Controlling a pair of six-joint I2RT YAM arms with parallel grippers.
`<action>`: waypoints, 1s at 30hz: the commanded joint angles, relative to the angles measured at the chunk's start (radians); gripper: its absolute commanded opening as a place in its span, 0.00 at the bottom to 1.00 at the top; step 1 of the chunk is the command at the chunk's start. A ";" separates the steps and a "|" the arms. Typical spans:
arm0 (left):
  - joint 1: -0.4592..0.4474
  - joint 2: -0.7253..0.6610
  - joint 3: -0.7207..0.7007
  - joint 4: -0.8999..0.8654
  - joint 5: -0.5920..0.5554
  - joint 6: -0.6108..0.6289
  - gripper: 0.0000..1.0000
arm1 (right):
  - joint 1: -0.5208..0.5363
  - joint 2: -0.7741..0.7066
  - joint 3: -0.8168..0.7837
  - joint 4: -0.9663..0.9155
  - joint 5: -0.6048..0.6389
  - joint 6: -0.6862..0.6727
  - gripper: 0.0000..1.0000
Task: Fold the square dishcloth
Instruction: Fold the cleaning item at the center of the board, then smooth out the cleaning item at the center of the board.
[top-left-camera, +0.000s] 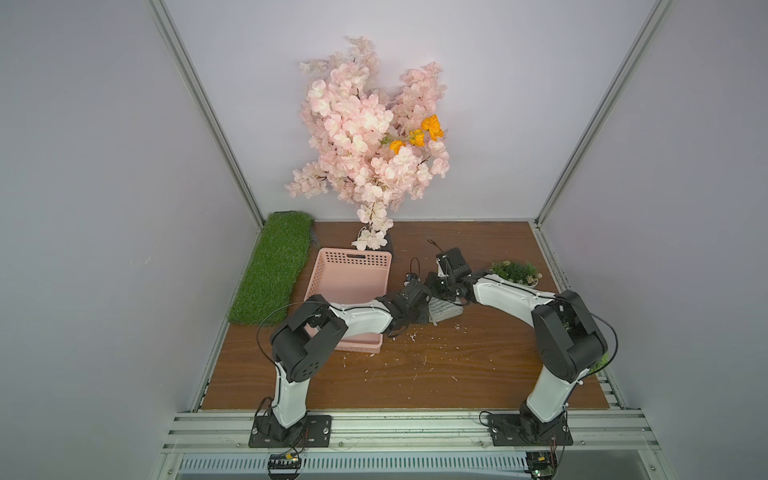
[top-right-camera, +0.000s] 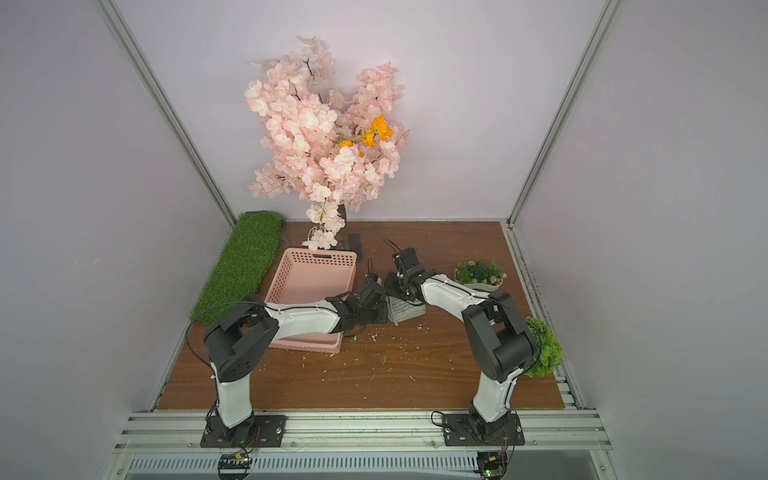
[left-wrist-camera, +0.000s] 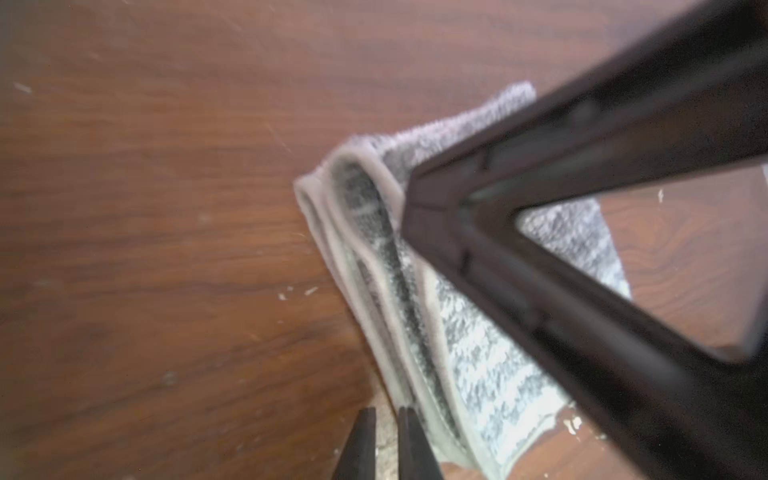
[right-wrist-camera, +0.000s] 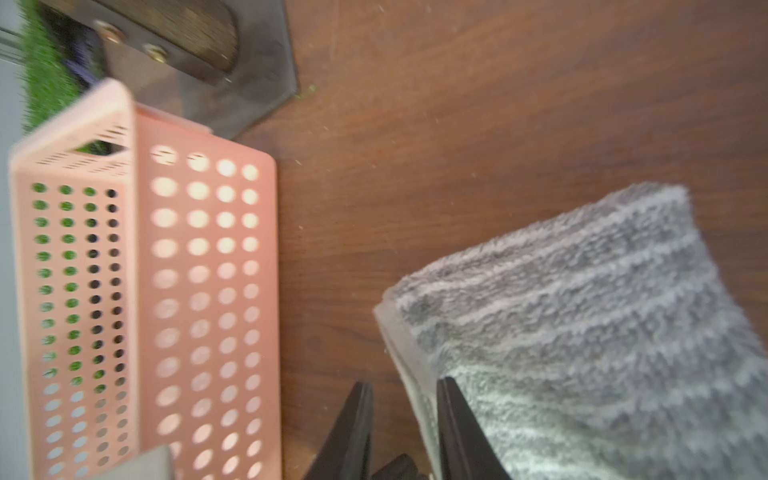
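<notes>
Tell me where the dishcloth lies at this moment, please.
In both top views the dishcloth lies folded on the table near its middle, just right of the basket and left of the potted plant.

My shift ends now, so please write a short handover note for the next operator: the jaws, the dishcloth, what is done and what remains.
Left gripper: jaws almost together at the hemmed edge of the square dishcloth. I cannot tell whether they pinch it.
Right gripper: jaws open, one fingertip over the cloth's edge, nothing held.
Cloth: lies on the table as a layered bundle, beside the pink basket, not in it.
Done: folded over; several layers show.
Left: probably draw both grippers clear and check that the fold lies neat.
</notes>
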 joint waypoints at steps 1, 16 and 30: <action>-0.003 -0.061 0.009 -0.060 -0.077 -0.034 0.15 | 0.002 -0.057 0.030 -0.039 0.029 -0.022 0.29; -0.007 -0.040 0.180 -0.057 0.033 0.165 0.17 | -0.144 -0.243 -0.145 -0.012 -0.001 -0.058 0.11; 0.036 0.168 0.387 -0.103 0.109 0.239 0.16 | -0.204 -0.279 -0.335 0.146 -0.205 -0.031 0.10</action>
